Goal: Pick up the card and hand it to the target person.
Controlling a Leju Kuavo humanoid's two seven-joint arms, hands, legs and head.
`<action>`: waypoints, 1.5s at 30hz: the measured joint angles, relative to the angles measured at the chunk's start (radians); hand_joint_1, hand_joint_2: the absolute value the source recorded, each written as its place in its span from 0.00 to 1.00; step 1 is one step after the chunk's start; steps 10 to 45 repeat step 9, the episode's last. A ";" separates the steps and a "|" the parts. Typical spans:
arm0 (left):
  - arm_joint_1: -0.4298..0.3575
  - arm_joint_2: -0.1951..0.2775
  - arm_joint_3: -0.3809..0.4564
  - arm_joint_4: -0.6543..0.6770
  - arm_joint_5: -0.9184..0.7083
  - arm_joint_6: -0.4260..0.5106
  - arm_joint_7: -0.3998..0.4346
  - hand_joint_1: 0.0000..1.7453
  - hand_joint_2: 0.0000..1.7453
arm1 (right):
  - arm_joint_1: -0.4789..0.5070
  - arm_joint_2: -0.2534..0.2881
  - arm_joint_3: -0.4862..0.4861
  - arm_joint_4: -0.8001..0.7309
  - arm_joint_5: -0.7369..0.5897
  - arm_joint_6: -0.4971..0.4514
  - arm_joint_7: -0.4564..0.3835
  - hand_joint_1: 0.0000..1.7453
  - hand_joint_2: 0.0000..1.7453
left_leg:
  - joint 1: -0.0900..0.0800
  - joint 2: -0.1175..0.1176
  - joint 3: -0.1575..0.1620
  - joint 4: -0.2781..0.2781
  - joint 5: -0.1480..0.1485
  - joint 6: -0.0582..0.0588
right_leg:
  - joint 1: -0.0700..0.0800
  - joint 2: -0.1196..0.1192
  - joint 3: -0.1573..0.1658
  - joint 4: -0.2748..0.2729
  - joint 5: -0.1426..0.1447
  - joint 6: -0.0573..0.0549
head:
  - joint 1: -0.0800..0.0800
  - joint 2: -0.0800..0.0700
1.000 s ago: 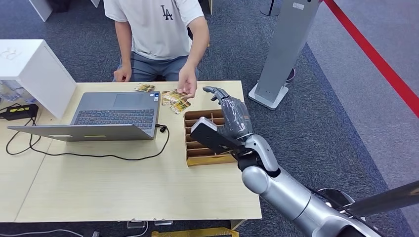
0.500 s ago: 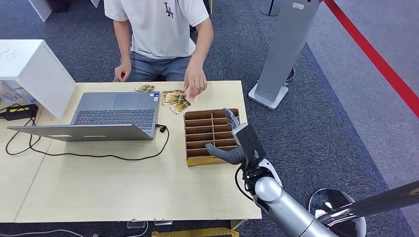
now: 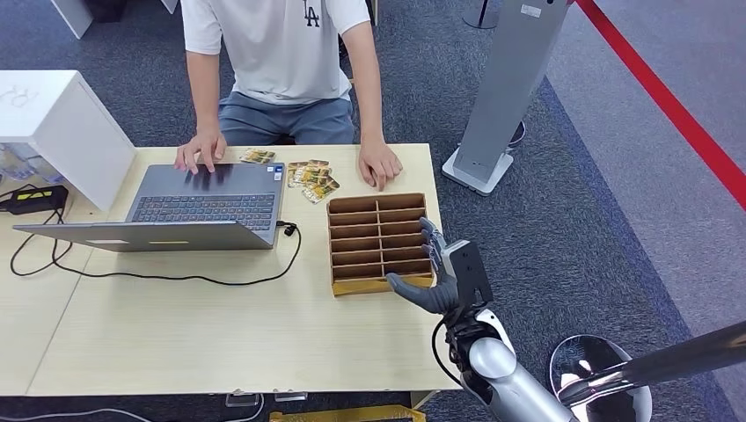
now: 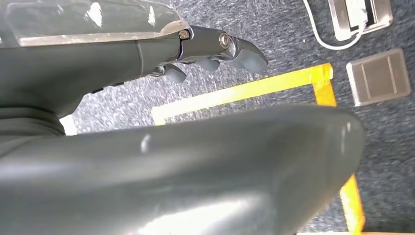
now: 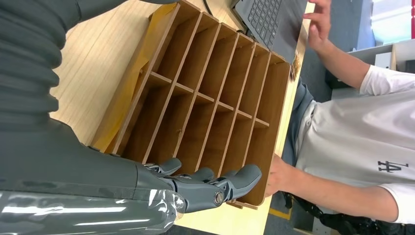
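Note:
Several small cards (image 3: pixel 310 179) lie spread on the wooden table (image 3: pixel 220 334) past the laptop's far right corner, and a few more cards (image 3: pixel 258 156) lie to their left. My right hand (image 3: pixel 440 278) hovers open at the near right corner of the wooden compartment tray (image 3: pixel 378 242), holding nothing. In the right wrist view its fingers (image 5: pixel 215 189) stretch along the tray (image 5: pixel 210 98) rim. The person (image 3: pixel 281 53) sits across the table, with one hand (image 3: pixel 380 164) flat just right of the cards and the other hand (image 3: pixel 201 155) on the laptop. My left hand (image 4: pixel 147 127) hangs over the floor, fingers (image 4: pixel 220 46) apart and empty.
An open laptop (image 3: pixel 207 207) with a black cable (image 3: pixel 176 278) stands left of the tray. A white box (image 3: pixel 62 123) and a black adapter (image 3: pixel 35 199) sit at the far left. A grey stand (image 3: pixel 510 88) rises on the carpet right of the table. Yellow tape (image 4: pixel 244 90) marks the floor.
My right hand has drawn back from near the person and dropped to the tray's near right corner. The person's hand left the cards and lies flat beside them; the other hand moved onto the laptop.

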 joint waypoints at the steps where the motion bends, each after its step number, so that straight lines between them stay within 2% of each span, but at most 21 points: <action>1: -0.001 0.000 -0.010 0.000 -0.013 0.000 0.006 0.00 0.00 | 0.001 0.000 -0.001 0.000 0.000 0.001 0.000 0.00 1.00 | 0.000 0.000 0.000 0.000 0.000 0.000 | 0.000 0.000 0.000 0.000 0.000 0.000 | 0.000 0.000; 8: -0.005 0.000 -0.066 0.000 -0.041 -0.003 0.023 0.00 0.00 | 0.004 0.000 -0.010 -0.010 0.007 0.003 -0.001 0.00 1.00 | 0.000 0.000 0.000 0.000 0.000 0.000 | 0.000 0.000 0.000 0.000 0.000 0.000 | 0.001 0.000; 45: -0.005 0.000 -0.066 0.000 -0.038 -0.003 0.022 0.00 0.00 | 0.005 0.000 -0.010 -0.011 0.007 0.003 -0.001 0.00 1.00 | 0.000 0.000 0.000 0.000 0.000 0.000 | 0.000 0.000 0.000 0.000 0.000 0.000 | 0.001 0.000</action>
